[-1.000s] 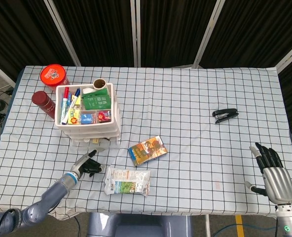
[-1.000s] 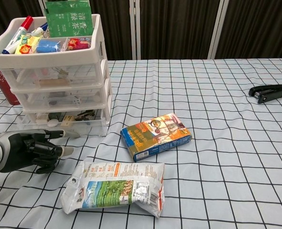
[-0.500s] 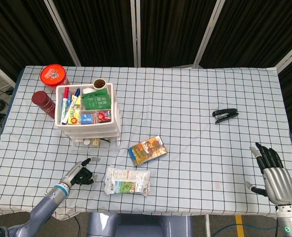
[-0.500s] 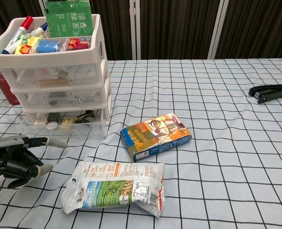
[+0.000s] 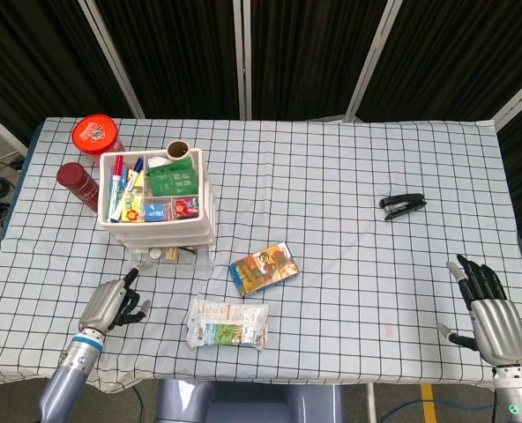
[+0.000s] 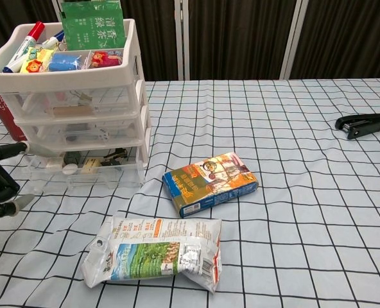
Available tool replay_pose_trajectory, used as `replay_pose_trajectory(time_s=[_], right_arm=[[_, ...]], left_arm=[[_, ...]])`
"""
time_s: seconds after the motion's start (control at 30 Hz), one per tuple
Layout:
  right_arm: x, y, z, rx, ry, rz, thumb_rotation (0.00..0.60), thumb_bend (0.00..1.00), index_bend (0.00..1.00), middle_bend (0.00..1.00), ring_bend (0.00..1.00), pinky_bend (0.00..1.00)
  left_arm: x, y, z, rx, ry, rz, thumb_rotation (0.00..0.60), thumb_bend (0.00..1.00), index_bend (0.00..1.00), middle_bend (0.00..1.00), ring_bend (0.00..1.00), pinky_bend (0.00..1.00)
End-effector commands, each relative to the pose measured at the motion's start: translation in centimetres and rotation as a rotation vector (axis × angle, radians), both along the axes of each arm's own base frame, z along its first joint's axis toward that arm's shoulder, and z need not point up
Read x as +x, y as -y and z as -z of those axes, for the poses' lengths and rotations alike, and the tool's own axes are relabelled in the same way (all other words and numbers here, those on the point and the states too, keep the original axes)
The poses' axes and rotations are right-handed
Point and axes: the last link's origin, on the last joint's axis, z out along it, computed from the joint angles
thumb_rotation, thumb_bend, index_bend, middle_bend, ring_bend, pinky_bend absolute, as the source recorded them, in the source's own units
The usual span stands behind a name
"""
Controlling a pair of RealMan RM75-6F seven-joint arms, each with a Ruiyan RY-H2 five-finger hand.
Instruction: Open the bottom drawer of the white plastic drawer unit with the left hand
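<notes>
The white plastic drawer unit (image 5: pixel 158 203) (image 6: pixel 81 96) stands at the left of the table, its top tray full of pens and packets. Its bottom drawer (image 5: pixel 168 254) (image 6: pixel 87 170) juts a little forward of the two above it, with small items showing through the clear front. My left hand (image 5: pixel 111 305) (image 6: pixel 0 182) hovers low, in front of the unit and to its left, apart from the drawer, fingers apart and holding nothing. My right hand (image 5: pixel 492 310) hovers above the table's near right edge with its fingers spread and empty, seen only in the head view.
A snack bag (image 5: pixel 227 323) (image 6: pixel 156 252) and a colourful box (image 5: pixel 264 268) (image 6: pixel 210 182) lie just right of my left hand. A black stapler (image 5: pixel 402 205) (image 6: pixel 363 124) sits far right. A red tin (image 5: pixel 96 135) and a red can (image 5: pixel 78 182) stand behind the unit.
My left hand has drawn back from the bottom drawer's front, leftward and toward the table's near edge. The drawer now sits slightly further out. The right hand has not moved.
</notes>
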Motion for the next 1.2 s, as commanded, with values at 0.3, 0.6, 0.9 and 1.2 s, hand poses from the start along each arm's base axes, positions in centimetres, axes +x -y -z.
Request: replay_pose_trajectory(time_s=[0.3,0.6,0.9,1.2], right_arm=[[0.0,0.0,0.2,0.006,-0.005,0.003,0.6,0.03,0.0,0.0,0.0,0.0],[0.0,0.0,0.1,0.004,-0.003,0.002,0.6,0.03,0.0,0.0,0.0,0.0],[0.0,0.0,0.1,0.004,-0.003,0.004,0.6,0.03,0.0,0.0,0.0,0.0],[0.0,0.0,0.0,0.002,0.001,0.005,0.6,0.03,0.0,0.0,0.0,0.0]], left_arm=[[-0.1,-1.9,-0.8,0.03,-0.19,-0.056,0.6,0.48,0.14,0.93,0.95,0.81],[-0.8,-3.2,-0.1,-0.04,-0.233,-0.12,0.6,0.48,0.13,0.93,0.95,0.81],[-0.8,-3.9,0.6,-0.088,-0.236,-0.143,0.6,0.48,0.13,0.93,0.95,0.81],[-0.4,-3.9,1.0,-0.126,-0.236,-0.138,0.6,0.48,0.34,0.96,0.95,0.82]])
